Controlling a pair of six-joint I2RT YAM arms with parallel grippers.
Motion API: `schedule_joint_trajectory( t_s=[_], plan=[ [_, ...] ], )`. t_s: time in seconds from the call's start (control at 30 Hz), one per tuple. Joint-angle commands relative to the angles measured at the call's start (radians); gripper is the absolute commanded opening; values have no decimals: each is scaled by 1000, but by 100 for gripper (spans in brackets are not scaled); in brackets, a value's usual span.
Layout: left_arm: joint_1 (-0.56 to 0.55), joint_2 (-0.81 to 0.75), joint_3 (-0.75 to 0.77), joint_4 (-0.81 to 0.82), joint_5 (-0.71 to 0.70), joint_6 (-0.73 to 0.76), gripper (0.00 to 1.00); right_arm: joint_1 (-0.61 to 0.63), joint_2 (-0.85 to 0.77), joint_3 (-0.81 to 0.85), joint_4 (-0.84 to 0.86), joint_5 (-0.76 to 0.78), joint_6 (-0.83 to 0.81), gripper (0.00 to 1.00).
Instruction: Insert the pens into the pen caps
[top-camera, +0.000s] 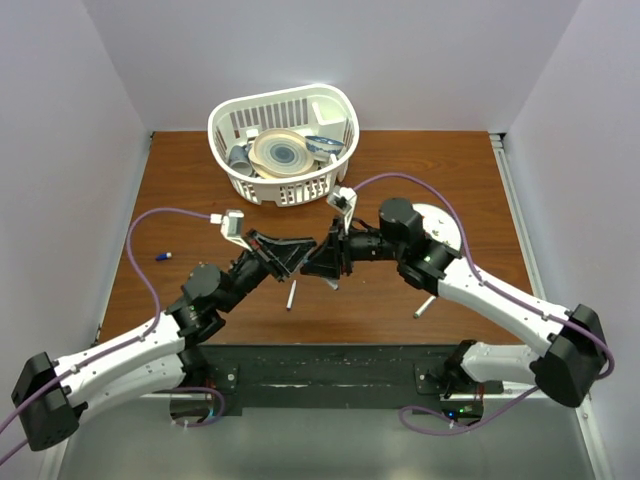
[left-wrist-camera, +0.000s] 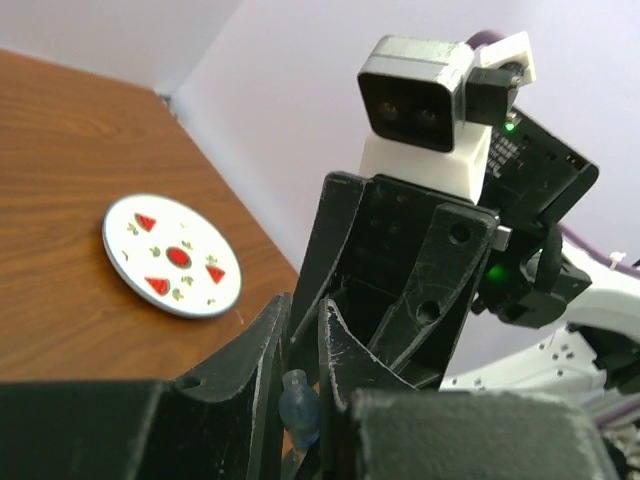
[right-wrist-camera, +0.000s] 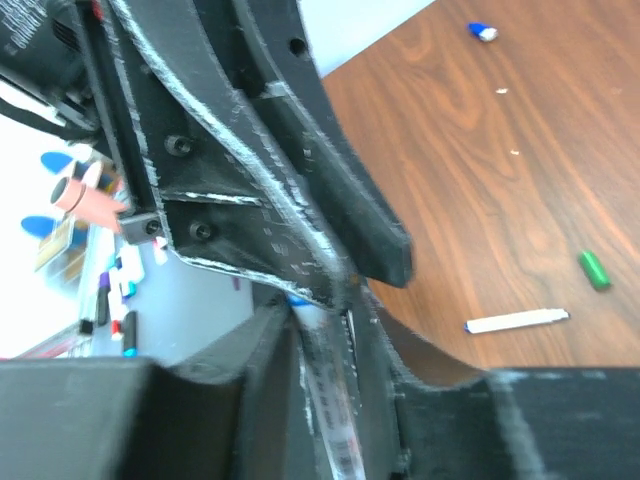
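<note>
Left of the white basket (top-camera: 290, 190) and nearer the arms, a blue cap (top-camera: 163, 256) lies loose on the tabletop (top-camera: 470, 200). Straight in front of the basket the left end effector (left-wrist-camera: 303, 335) is clamped on a small bluish cap (left-wrist-camera: 300, 405), tip to tip with the right end effector (right-wrist-camera: 320, 330), where a white pen (right-wrist-camera: 330, 410) sits between the fingers, aimed at that cap; whether they press it I cannot tell. A loose pen (top-camera: 291, 295) lies just nearer the arms than that meeting, a second pen (top-camera: 425, 306) further right.

The white slatted plastic basket (top-camera: 283, 190) blocks the middle of the brown wooden table's (top-camera: 190, 190) far edge. Both far corners lie open; a small blue plastic cap (top-camera: 163, 257) lies near the left edge.
</note>
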Motion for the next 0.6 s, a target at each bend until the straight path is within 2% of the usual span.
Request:
schedule_joint_trajectory(
  t_s=[0.0, 0.03, 0.17, 0.27, 0.4, 0.57],
  plan=[
    [-7, 49, 52, -139, 274, 40, 0, -82, -131, -81, 162, 218, 3, 37],
    [20, 61, 59, -126, 288, 37, 0, -82, -156, -124, 114, 210, 0, 46],
    [80, 131, 96, -122, 354, 40, 0, -83, -295, -204, -22, 196, -23, 63],
    [104, 204, 143, -146, 339, 89, 0, -82, -394, -224, -162, 219, -32, 77],
    [122, 386, 209, -220, 292, 158, 0, -82, -507, -262, -240, 247, 18, 84],
    [148, 662, 314, -272, 300, 189, 0, -82, -581, -273, -297, 298, 39, 86]
  ],
)
